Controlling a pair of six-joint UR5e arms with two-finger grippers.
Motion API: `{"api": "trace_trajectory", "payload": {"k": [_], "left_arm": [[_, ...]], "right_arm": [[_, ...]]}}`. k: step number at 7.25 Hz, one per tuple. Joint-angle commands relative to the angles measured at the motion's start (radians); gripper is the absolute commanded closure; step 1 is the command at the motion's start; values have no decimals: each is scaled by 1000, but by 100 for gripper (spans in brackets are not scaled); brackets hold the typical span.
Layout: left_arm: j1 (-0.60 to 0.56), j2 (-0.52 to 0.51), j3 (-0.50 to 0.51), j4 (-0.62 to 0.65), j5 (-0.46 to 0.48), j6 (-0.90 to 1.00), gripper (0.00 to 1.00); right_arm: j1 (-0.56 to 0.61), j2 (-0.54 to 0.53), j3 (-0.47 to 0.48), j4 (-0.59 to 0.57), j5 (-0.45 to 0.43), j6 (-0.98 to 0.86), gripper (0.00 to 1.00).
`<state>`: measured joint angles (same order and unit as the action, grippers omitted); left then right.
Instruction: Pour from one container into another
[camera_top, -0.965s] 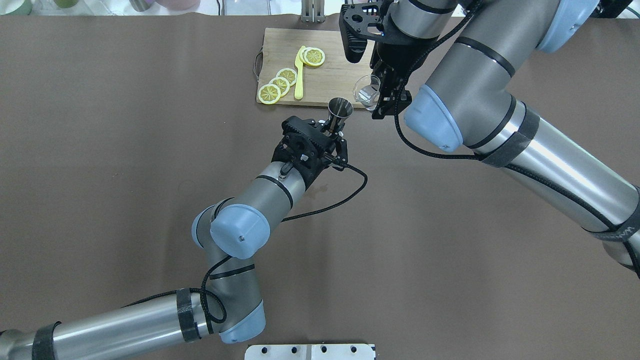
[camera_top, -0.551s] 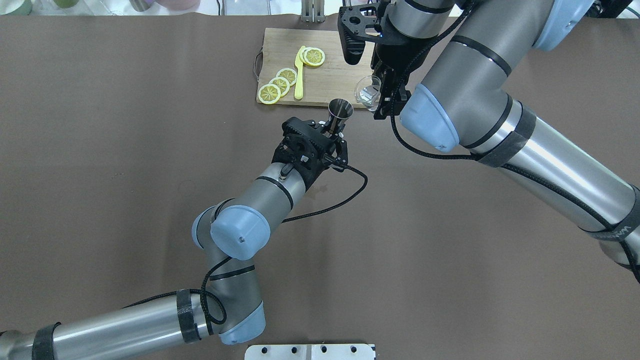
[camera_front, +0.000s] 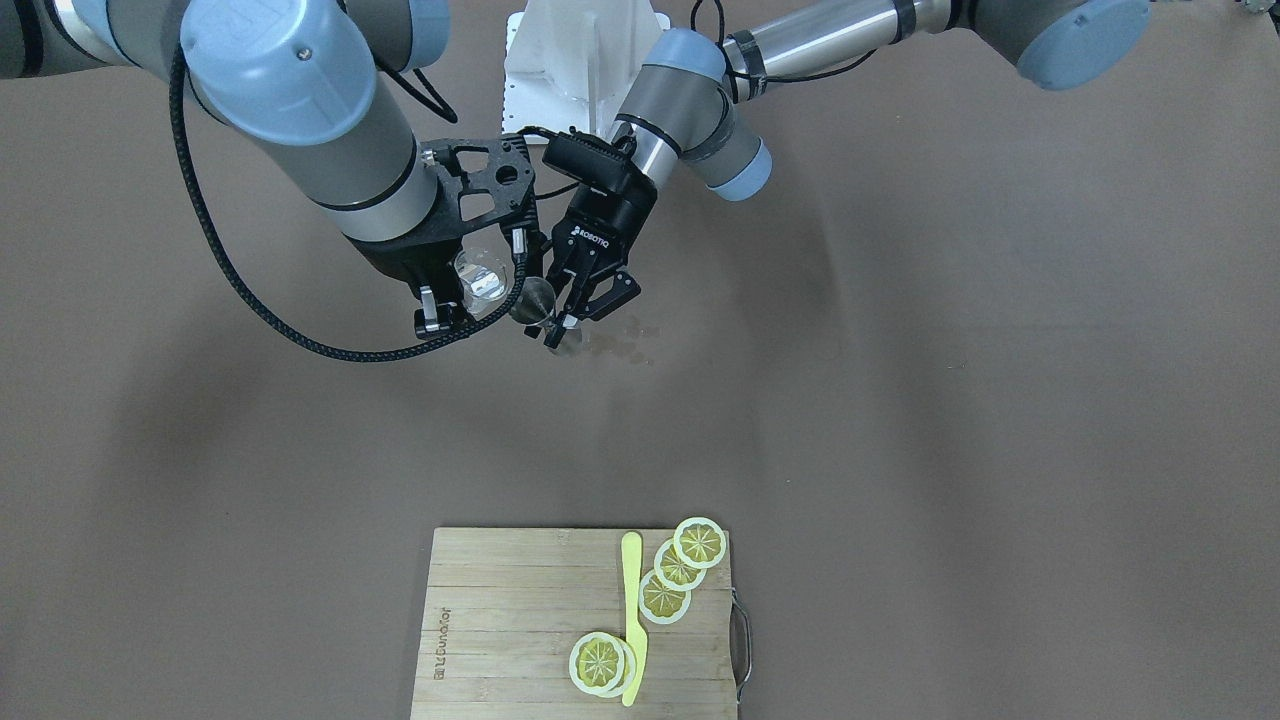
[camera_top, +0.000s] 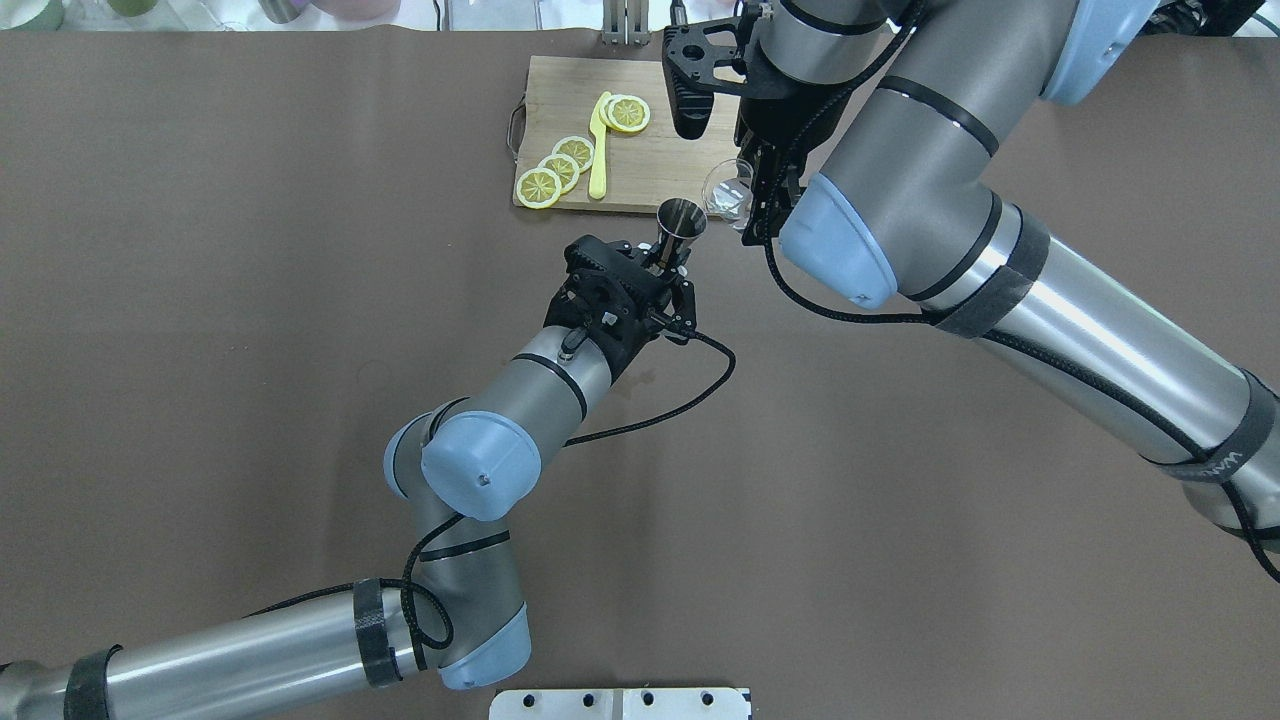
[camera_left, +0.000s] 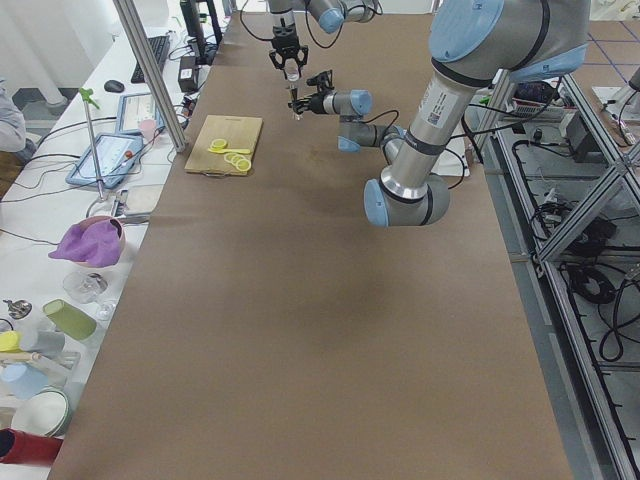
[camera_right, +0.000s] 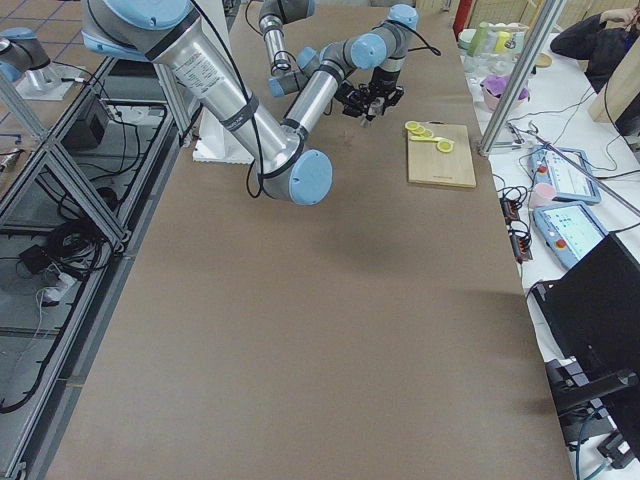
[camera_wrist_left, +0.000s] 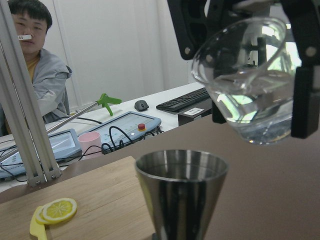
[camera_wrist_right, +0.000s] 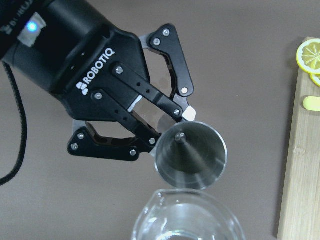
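Nearest the robot, mid-table: the left gripper reaches toward 1 o'clock. Its fingers are closed to a narrow gap and clamp the waist of the jigger.
Jigger position: upright, mouth up, just short of the near edge of the cutting board. No liquid shows inside it in the right wrist view.
Glass position: the glass sits at 2 o'clock of the jigger mouth and higher than it. It is tipped with its lip toward the jigger. The lip is close beside the jigger rim and not clearly over it.
Glass contents: clear liquid is pooled on the low side. No stream leaves the lip.
Right gripper: the right gripper has its fingers spread about halfway and pressed on opposite sides of the glass wall. It carries the glass above the table.
Far side, 12 o'clock: the cutting board carries lemon slices and a yellow knife, at 10 o'clock of the jigger. Neither is touched by a gripper.
Step in hand: judged to be the approach to the pour. The receiver is presented and the source is tilted, but flow has not started.
Next move: bring the glass lip over the centre of the jigger mouth, then add tilt slowly.
Caution: the jigger mouth is narrow, so a small misalignment would likely spill onto the table. The left gripper should hold the jigger steady and upright.
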<state>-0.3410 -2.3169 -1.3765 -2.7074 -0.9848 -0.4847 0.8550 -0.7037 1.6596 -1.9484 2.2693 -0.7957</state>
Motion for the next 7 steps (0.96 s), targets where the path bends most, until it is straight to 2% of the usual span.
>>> {"api": "trace_trajectory", "payload": {"k": [1, 7], "left_arm": [[0, -1, -1, 0, 0, 0, 100], [0, 1, 2, -15, -2, 0, 100]], "right_arm": [[-10, 21, -23, -15, -14, 0, 100], [-13, 49, -44, -92, -40, -48, 100]]}}
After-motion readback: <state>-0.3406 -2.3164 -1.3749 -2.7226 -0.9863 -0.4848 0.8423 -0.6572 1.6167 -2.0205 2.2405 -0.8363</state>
